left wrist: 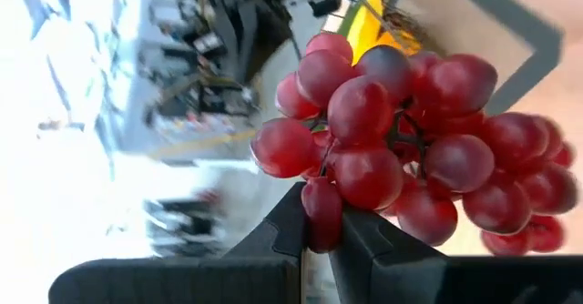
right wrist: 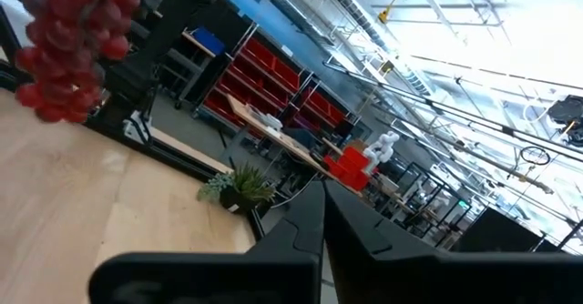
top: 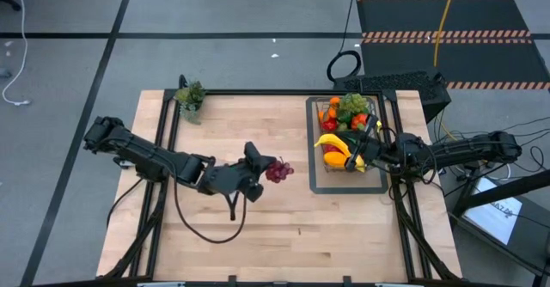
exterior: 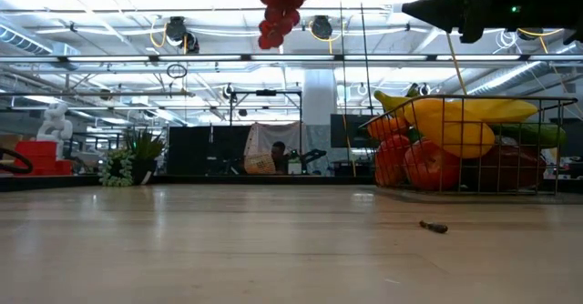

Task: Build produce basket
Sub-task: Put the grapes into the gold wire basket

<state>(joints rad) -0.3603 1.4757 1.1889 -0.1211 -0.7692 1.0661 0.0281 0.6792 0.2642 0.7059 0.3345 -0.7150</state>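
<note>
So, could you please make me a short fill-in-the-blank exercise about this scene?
1. The left pincer holds a bunch of red ____.
2. The basket stands on a flat dark ____.
3. The long yellow fruit in the basket is a ____.
4. The right pincer is ____ and holds nothing.

Missing words: grapes; tray; banana; shut.

Left hand (top: 265, 168) holding red grapes (top: 279, 171), basket (top: 348, 137) full

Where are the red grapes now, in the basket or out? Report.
Out. The grapes hang from the left hand above the table, short of the basket.
</note>
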